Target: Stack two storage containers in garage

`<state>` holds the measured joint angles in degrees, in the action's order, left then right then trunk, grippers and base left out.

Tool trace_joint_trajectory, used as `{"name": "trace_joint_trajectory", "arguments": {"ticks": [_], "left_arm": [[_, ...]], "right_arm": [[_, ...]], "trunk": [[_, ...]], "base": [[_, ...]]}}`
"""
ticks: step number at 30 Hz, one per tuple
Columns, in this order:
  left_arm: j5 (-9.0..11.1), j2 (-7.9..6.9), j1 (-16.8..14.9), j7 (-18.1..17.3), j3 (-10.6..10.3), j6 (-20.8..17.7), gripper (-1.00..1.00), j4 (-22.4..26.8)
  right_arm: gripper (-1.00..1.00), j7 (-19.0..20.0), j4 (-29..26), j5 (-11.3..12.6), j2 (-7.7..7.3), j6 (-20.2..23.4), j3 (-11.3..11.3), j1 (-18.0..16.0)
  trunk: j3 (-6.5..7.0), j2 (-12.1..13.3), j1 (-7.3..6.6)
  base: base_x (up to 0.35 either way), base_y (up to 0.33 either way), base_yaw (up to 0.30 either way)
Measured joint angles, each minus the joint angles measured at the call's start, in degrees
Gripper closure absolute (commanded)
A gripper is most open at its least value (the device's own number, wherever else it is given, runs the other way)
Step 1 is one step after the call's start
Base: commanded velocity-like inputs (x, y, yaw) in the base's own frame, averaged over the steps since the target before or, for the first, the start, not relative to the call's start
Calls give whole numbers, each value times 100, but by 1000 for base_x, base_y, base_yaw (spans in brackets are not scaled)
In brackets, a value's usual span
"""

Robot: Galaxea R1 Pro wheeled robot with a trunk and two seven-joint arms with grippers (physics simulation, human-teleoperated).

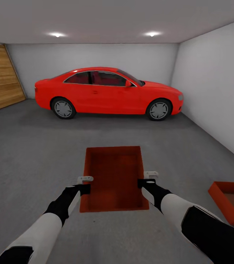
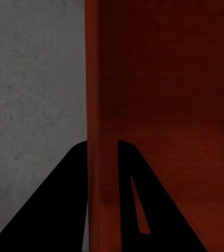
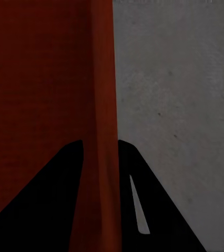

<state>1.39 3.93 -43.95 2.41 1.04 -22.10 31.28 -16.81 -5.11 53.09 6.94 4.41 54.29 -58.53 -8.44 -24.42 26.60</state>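
In the garage, a red car [image 1: 109, 91] stands well ahead against the white back wall, with a wooden door [image 1: 1, 77] off to the left and grey concrete floor [image 1: 32, 154] spreading toward the robot. One storage container [image 1: 114, 178] is held out in front of the robot between both arms, open top up; the other storage container [image 1: 231, 201] sits on the concrete down by the robot's right side, well apart from the first. The left gripper [image 1: 84, 184] pinches the held bin's left wall, and the left wrist view shows a finger on each side of that wall. The right gripper [image 1: 146, 179] clamps the right wall [image 3: 102, 126] the same way. This looks like the carrying step, with one bin already delivered. The next move, I judge, calls for turning right, bringing the held bin squarely over the resting one, and lowering it level so it seats on top.
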Motion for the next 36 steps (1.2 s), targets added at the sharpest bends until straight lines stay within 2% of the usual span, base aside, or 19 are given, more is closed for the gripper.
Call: {"name": "trace_joint_trajectory", "arguments": {"ticks": [36], "left_arm": [[-13, -1, 0, -6, 5, -7, 100, 6]], "right_arm": [[100, -7, -2, 5, 2, 1, 2, 0]], "trunk": [[0, 0, 0]], "base": [[322, 0, 0]]}}
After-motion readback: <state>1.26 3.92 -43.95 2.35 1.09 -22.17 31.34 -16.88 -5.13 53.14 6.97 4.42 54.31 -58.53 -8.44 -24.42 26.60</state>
